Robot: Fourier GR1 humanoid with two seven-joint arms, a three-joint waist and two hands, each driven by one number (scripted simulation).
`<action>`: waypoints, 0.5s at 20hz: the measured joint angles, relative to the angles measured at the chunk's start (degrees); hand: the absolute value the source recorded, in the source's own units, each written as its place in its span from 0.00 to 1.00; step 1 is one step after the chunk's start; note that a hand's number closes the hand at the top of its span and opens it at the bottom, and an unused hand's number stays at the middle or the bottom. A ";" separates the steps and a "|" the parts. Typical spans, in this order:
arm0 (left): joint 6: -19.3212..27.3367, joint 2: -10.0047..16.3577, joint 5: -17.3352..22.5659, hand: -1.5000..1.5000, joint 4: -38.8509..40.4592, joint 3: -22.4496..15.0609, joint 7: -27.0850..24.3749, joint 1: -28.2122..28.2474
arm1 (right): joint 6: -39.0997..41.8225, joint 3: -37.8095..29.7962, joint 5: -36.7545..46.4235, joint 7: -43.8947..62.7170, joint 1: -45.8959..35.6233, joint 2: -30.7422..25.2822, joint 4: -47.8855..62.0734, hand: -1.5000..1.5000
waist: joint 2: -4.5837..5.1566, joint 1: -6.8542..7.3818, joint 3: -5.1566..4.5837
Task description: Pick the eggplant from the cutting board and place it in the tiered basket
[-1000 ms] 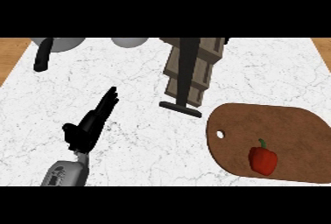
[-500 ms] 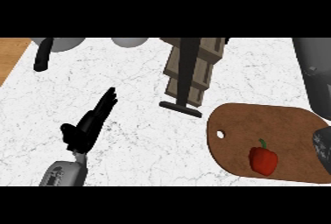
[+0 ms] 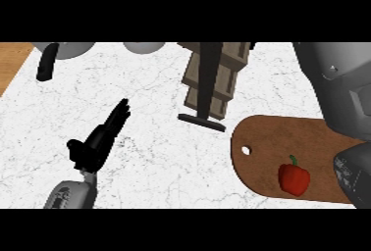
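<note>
The vegetable I see on the cutting board (image 3: 268, 142) is a red pepper (image 3: 295, 178) with a short green stem. It lies flat near the board's near edge, stem pointing toward the far edge, to the right of the small hole (image 3: 247, 150) by the board's left edge. The board is brown wood with rounded corners, on the right side of the counter (image 3: 159, 147) toward its front edge; its right part is hidden from me. The tiered basket (image 3: 232, 73) stands at the middle of the counter's far edge: tan stepped tiers round a black post, its black foot near the board's far left corner.
</note>
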 measured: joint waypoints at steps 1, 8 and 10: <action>0.03 -0.15 -0.07 0.50 0.17 -0.08 -0.01 -0.15 | -0.44 -1.00 -0.87 0.79 -0.42 -0.06 0.67 0.00 | 0.03 -0.02 0.01; 0.46 -0.36 -0.67 0.50 1.28 0.23 -1.03 -0.10 | -7.50 -3.83 -2.62 1.06 -1.28 -1.21 1.01 0.00 | -0.03 -0.50 0.02; 0.30 -0.30 -0.46 0.50 0.69 0.28 -0.48 -0.07 | -10.36 -2.70 -0.76 0.37 -0.69 -2.16 0.48 0.00 | -0.11 -0.65 0.01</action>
